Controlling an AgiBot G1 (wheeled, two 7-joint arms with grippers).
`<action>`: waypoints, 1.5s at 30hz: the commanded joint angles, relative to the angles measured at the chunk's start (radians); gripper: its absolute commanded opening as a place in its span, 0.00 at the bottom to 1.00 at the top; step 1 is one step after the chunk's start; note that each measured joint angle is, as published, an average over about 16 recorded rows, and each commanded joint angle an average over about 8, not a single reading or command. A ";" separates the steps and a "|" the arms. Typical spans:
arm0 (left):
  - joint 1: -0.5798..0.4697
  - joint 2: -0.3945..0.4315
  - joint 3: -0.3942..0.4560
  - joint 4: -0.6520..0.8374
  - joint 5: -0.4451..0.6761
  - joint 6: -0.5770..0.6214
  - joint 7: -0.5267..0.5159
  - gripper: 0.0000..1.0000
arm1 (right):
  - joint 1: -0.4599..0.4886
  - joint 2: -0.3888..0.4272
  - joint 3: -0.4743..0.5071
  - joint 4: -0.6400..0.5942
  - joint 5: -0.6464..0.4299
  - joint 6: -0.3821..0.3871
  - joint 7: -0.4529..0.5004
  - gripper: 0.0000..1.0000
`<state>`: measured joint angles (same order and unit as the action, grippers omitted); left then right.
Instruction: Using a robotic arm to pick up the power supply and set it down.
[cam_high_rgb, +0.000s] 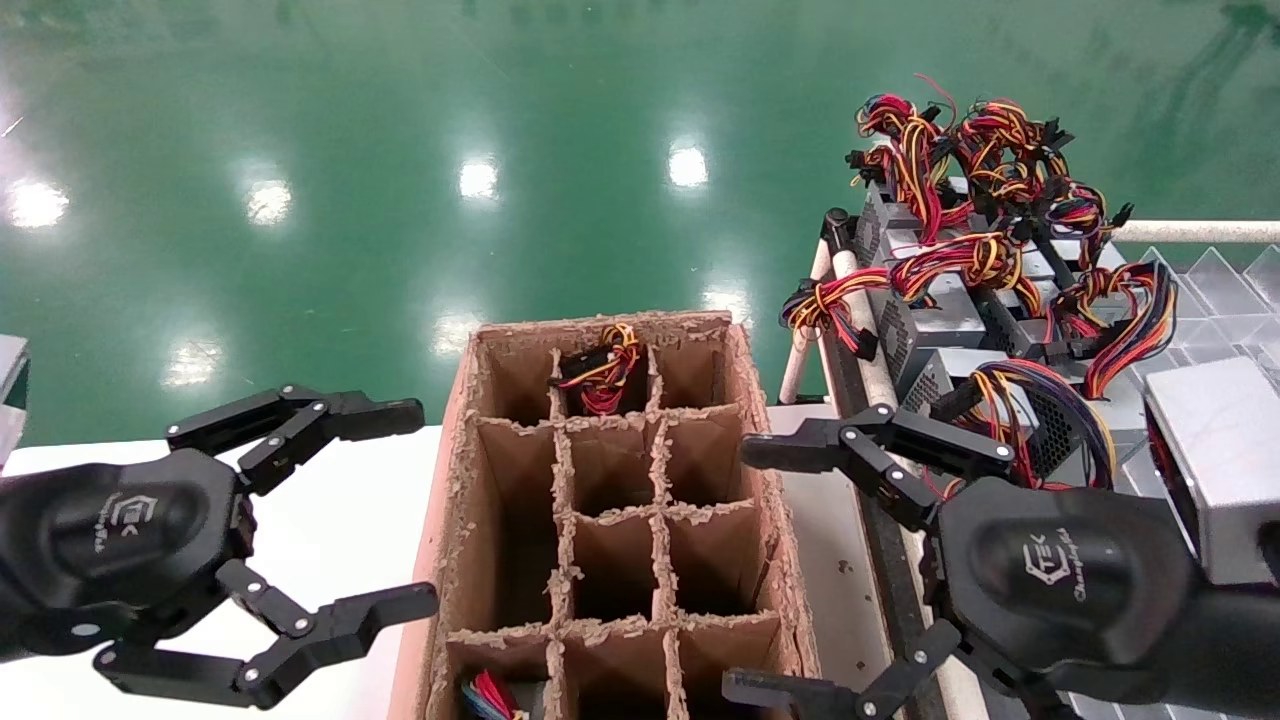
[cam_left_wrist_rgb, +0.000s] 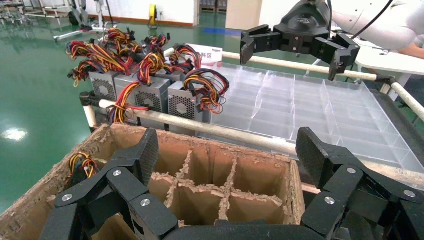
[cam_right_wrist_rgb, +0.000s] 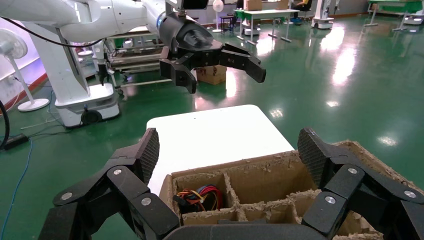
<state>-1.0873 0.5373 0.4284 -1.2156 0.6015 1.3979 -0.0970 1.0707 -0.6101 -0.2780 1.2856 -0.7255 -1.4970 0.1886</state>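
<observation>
A power supply (cam_high_rgb: 1010, 390), a grey metal box with purple, blue, red and yellow wires, sits at the near end of the rack on the right, just beyond my right gripper (cam_high_rgb: 755, 570). That gripper hangs open and empty between the rack and the cardboard box (cam_high_rgb: 470, 480). A similar purple, red and yellow wire bundle (cam_right_wrist_rgb: 200, 196) lies in the box's near left cell (cam_high_rgb: 488, 697). My left gripper (cam_high_rgb: 415, 505) hovers open and empty over the white table, left of the box. Both grippers' wrist views look across the box's cells.
Several more grey units with red-yellow-black wires (cam_high_rgb: 960, 200) crowd the rack (cam_left_wrist_rgb: 145, 95). One far middle cell holds such wires (cam_high_rgb: 600, 375). A clear plastic divider tray (cam_left_wrist_rgb: 320, 110) lies beyond the rack rail (cam_left_wrist_rgb: 240, 132). The floor around is glossy green.
</observation>
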 joint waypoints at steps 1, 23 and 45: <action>0.000 0.000 0.000 0.000 0.000 0.000 0.000 1.00 | 0.001 0.000 0.000 0.000 -0.001 0.000 0.000 1.00; 0.000 0.000 0.000 0.000 0.000 0.000 0.000 1.00 | 0.004 -0.001 -0.002 -0.002 -0.005 0.002 -0.001 1.00; 0.000 0.000 0.000 0.000 0.000 0.000 0.000 1.00 | 0.005 -0.001 -0.002 -0.002 -0.007 0.002 -0.002 1.00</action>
<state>-1.0873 0.5373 0.4284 -1.2156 0.6015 1.3979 -0.0970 1.0755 -0.6113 -0.2798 1.2834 -0.7322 -1.4948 0.1871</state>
